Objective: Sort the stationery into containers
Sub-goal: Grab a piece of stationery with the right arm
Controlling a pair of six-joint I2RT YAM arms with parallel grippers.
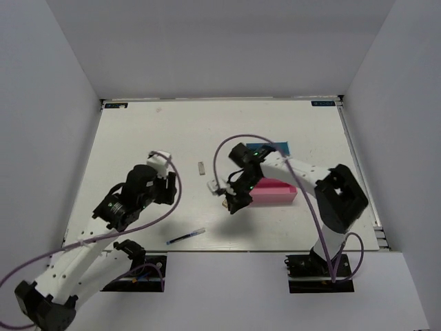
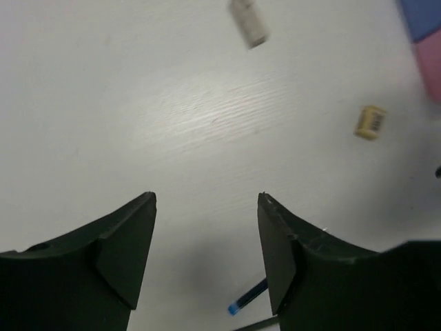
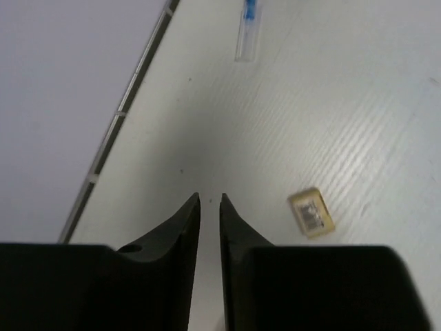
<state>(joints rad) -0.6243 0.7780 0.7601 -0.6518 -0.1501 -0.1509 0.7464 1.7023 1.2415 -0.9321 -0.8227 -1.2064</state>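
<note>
My left gripper [image 1: 167,185] [image 2: 207,196] hangs open over bare table with nothing between its fingers. The tip of a thin blue pen [image 2: 247,298] [image 1: 186,236] [image 3: 248,24] shows just below them. A grey eraser [image 1: 201,167] [image 2: 248,22] lies further out, and a tan eraser [image 2: 370,122] [image 3: 311,212] lies to the right. My right gripper [image 1: 231,205] [image 3: 210,198] is beside the pink tray [image 1: 279,195] [image 2: 433,69]. It is almost shut, with only a thin slit and nothing held. The tan eraser lies close to its fingers. A blue tray [image 1: 277,146] [image 2: 422,17] shows behind the right arm, partly hidden.
The white table's near edge [image 3: 114,131] runs close past the right gripper in the right wrist view. Purple cables [image 1: 227,148] loop over both arms. Grey walls enclose the table on three sides.
</note>
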